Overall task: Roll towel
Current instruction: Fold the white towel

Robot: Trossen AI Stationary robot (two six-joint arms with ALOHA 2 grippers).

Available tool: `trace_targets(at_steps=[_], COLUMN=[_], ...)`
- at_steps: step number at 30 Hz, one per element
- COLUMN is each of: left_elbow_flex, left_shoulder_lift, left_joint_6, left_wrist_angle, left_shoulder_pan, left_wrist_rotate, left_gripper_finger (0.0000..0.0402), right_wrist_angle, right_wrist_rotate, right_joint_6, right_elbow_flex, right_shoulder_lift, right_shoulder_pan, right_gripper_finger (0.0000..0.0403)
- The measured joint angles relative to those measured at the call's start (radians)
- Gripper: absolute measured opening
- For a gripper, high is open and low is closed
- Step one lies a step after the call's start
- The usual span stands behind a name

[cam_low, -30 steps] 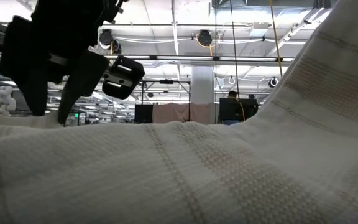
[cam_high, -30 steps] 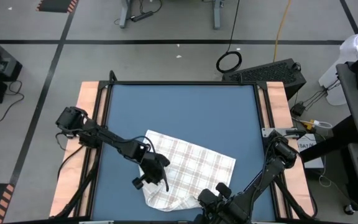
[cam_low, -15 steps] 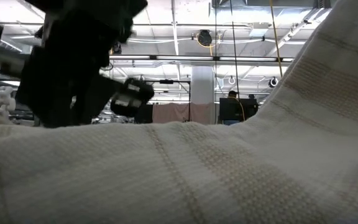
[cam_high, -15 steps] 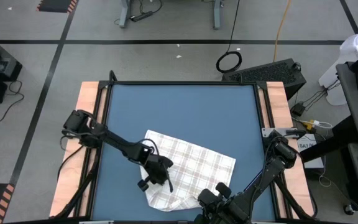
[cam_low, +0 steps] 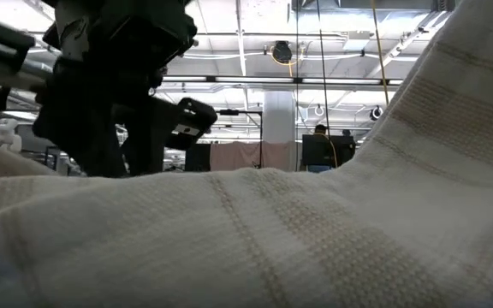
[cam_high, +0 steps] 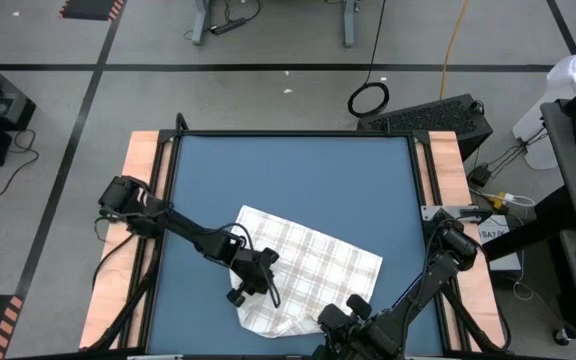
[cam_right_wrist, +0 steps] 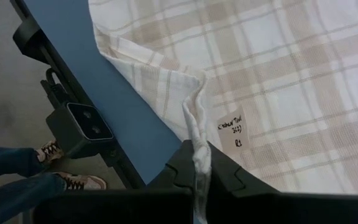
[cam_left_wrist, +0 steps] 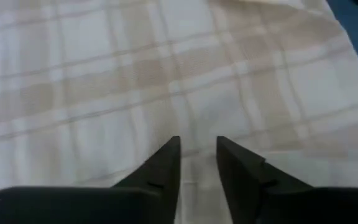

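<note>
Right wrist view: my right gripper [cam_right_wrist: 201, 163] pinches the towel [cam_right_wrist: 278, 81] edge. Left gripper [cam_left_wrist: 197, 146], slightly parted, grips nothing. Keep the fold taut; roll evenly.

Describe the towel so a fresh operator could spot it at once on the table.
Look at the blue table from above: the towel lies on its near half, about midway between left and right. It is a thin white cloth with fine beige plaid lines, wrinkled and folded over at its near edge, where the right gripper pinches a fold. Nothing else lies on the blue top.
</note>
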Motion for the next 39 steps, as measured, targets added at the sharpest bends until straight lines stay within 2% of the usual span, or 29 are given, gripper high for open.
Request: trace_targets(at_steps=[6, 10, 13, 23, 28, 32, 39], left_elbow_flex=[0.018, 0.016, 0.016, 0.016, 0.017, 0.017, 0.018], left_shoulder_lift=[-0.044, -0.045, -0.033, -0.024, 0.001, 0.026, 0.036], left_joint_6=[-0.001, -0.004, 0.003, 0.098, 0.098, 0.029, 0.024], left_wrist_angle=[-0.119, -0.166, -0.16, -0.144, -0.132, -0.126, -0.124], left_shoulder_pan=[0.003, 0.024, 0.045, 0.065, 0.056, 0.056, 0.056], left_wrist_rotate=[-0.063, -0.001, 0.064, 0.154, 0.15, 0.112, 0.117], left_gripper_finger=[0.0173, 0.0196, 0.0198, 0.0198, 0.0198, 0.0198, 0.019], right_wrist_angle=[0.002, 0.002, 0.004, 0.004, 0.004, 0.004, 0.004], right_wrist_rotate=[0.0, 0.001, 0.004, 0.005, 0.005, 0.005, 0.005], right_joint_6=[0.0, 0.0, -0.002, -0.003, -0.003, -0.003, -0.007], right_elbow_flex=[0.0, 0.0, 0.0, 0.0, 0.0, 0.0, 0.0], right_shoulder_lift=[0.0, 0.0, 0.0, 0.0, 0.0, 0.0, 0.0], right_shoulder_pan=[0.0, 0.0, 0.0, 0.0, 0.0, 0.0, 0.0], right_gripper_finger=[0.0002, 0.0002, 0.0002, 0.0002, 0.0002, 0.0002, 0.0002])
